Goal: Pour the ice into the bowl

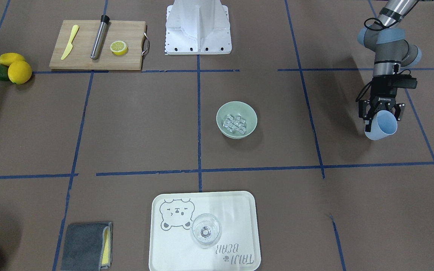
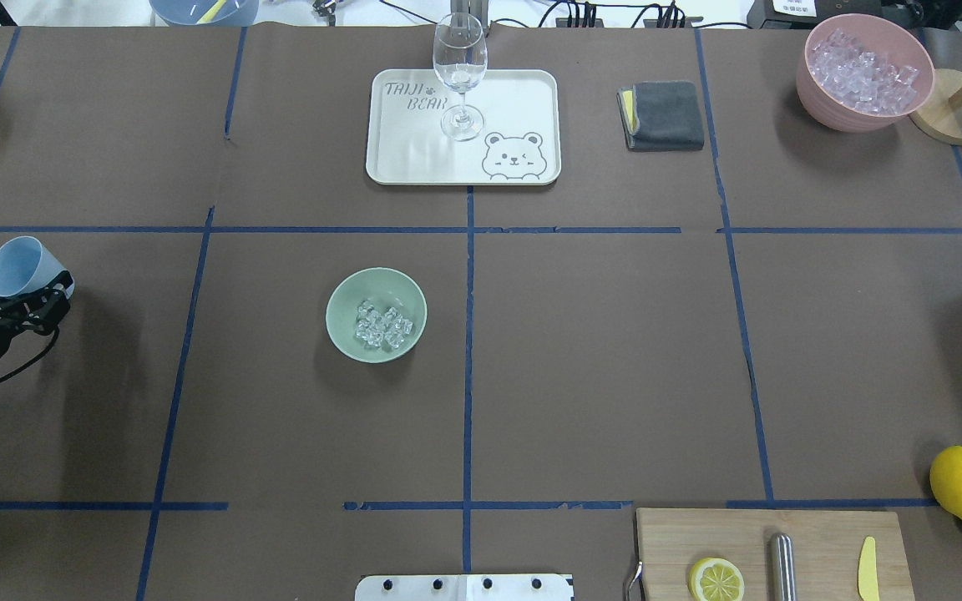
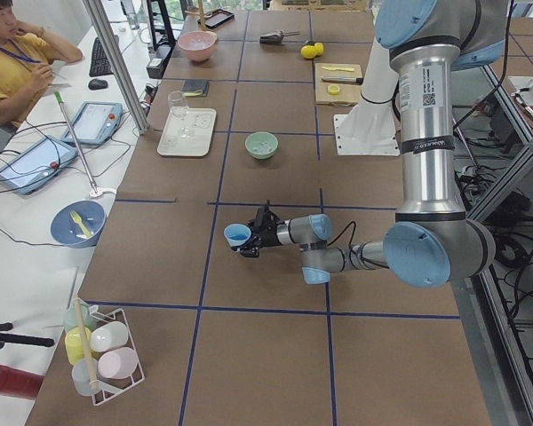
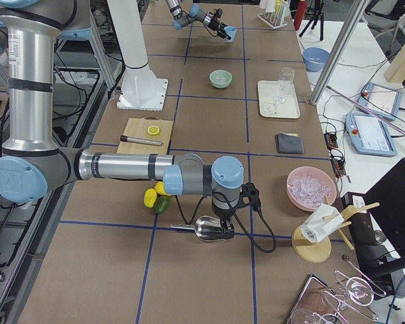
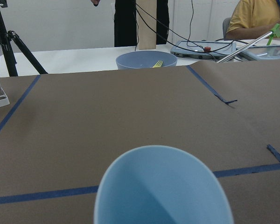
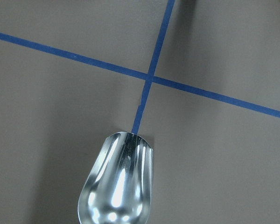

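The ice (image 1: 234,124) lies heaped inside the sage-green bowl (image 1: 224,112), so the pour looks done; the main risk is probably the put-down. The left end effector (image 1: 379,114) is clamped on the blue cup (image 1: 382,127), held about upright just above the counter (image 1: 277,210), well apart from the bowl on the robot's left. Released like that, the cup would likely stand. The right end effector (image 4: 224,210) hangs over a metal scoop (image 6: 116,186) far from the bowl on the opposite side; whether it grips it I cannot tell. "ROBOTIQ" reads on the left end effector, and "TAIJI BEAR" on the tray (image 2: 531,88) beyond the bowl
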`<state>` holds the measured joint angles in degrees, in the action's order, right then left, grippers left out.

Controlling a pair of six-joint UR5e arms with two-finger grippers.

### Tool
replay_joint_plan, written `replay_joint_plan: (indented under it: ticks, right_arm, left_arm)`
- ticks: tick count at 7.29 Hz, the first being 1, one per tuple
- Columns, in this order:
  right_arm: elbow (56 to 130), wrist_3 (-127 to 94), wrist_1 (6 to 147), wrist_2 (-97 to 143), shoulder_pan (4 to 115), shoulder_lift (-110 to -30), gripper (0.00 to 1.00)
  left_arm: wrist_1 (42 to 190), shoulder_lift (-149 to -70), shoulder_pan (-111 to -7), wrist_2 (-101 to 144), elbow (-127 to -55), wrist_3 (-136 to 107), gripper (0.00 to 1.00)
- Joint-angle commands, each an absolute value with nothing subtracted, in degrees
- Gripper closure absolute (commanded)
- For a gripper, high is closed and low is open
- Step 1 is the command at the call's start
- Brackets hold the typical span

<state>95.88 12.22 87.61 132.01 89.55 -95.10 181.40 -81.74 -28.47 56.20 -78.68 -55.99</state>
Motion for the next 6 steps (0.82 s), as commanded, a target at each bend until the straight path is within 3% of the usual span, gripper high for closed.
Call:
replay_joint_plan:
  ticks: [1, 2, 3, 4, 6]
  right_arm:
    - [95.89, 12.22, 87.54, 132.01, 89.56, -95.1, 0.0]
    - [95.89, 12.22, 87.54, 132.01, 89.56, -95.1, 0.0]
    - [95.89, 12.22, 87.54, 132.01, 89.65, -95.01, 0.0]
    - [95.89, 12.22, 87.54, 132.01, 89.74, -94.92, 0.0]
    - [95.89, 12.13, 87.63, 132.01, 89.91, -94.83, 0.0]
  left_arm:
    - [181.49, -81.74, -26.99, 56.34, -78.75, -55.99, 0.9]
    - [181.49, -81.74, -26.9, 56.34, -78.75, -55.9, 0.71]
    - [181.49, -81.74, -26.89, 56.34, -78.75, -55.72, 0.32]
    - [181.93, -81.65, -26.89, 56.16, -78.75, -55.81, 0.0]
    - [182.28, -81.39, -26.98, 56.08, -79.27, -55.64, 0.0]
